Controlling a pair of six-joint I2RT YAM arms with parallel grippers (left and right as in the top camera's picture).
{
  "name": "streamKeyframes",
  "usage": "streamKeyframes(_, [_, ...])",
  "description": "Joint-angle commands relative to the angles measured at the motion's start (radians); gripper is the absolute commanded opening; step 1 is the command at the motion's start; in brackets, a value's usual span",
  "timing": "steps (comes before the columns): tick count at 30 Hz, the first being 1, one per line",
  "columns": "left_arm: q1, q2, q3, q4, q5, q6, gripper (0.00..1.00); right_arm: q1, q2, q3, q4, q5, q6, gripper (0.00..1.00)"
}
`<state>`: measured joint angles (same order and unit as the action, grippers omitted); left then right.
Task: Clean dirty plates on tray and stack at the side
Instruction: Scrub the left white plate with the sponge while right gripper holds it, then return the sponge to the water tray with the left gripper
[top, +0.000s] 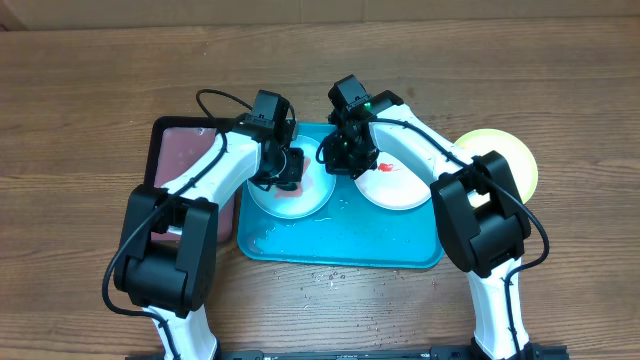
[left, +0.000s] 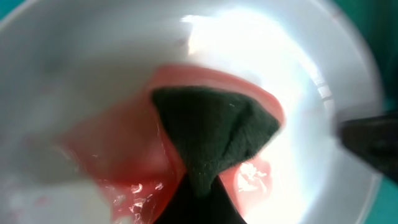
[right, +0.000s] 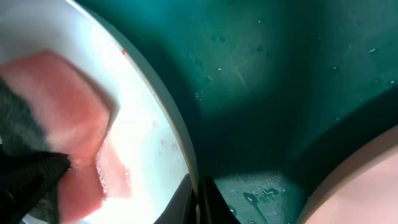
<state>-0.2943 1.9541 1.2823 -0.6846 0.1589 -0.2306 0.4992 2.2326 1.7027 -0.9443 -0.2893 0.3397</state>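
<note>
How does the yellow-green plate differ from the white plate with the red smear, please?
The yellow-green plate lies on the table, off the turquoise tray; the white plate lies on that tray. The white plate carries a red sauce smear; the yellow-green plate shows none on its visible part. Both are round and lie flat.

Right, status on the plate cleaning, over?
Left fingers shut on sponge, in pale plate. Right fingers pinch its rim. Smeared white plate beside. Nothing blocking.
</note>
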Motion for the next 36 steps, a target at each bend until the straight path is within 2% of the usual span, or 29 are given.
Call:
streamKeyframes(1, [0.031, 0.006, -0.004, -0.051, -0.169, 0.021, 0.04, -0.004, -0.013, 0.013, 0.003, -0.001, 0.002, 0.04])
streamKeyframes(8, [0.082, -0.048, 0.009, -0.06, -0.192, 0.023, 0.04, -0.004, -0.013, 0.013, 0.003, -0.001, 0.002, 0.04])
streamKeyframes(12, [0.085, -0.115, 0.045, -0.061, -0.16, 0.083, 0.04, -0.004, -0.013, 0.013, 0.003, -0.001, 0.002, 0.04])
streamKeyframes(22, [0.143, -0.282, 0.065, -0.084, -0.17, 0.085, 0.04, -0.004, -0.013, 0.013, 0.002, -0.001, 0.002, 0.04])
streamKeyframes(27, [0.246, -0.275, 0.061, -0.098, -0.169, 0.098, 0.04, -0.004, -0.013, 0.013, 0.002, -0.001, 0.002, 0.04])
streamKeyframes(32, [0.33, -0.229, 0.061, -0.104, -0.166, 0.219, 0.04, -0.004, -0.013, 0.013, 0.003, 0.0, 0.002, 0.04])
streamKeyframes(36, [0.348, -0.162, 0.061, -0.126, -0.167, 0.259, 0.04, -0.004, -0.013, 0.013, 0.003, -0.001, 0.002, 0.04])
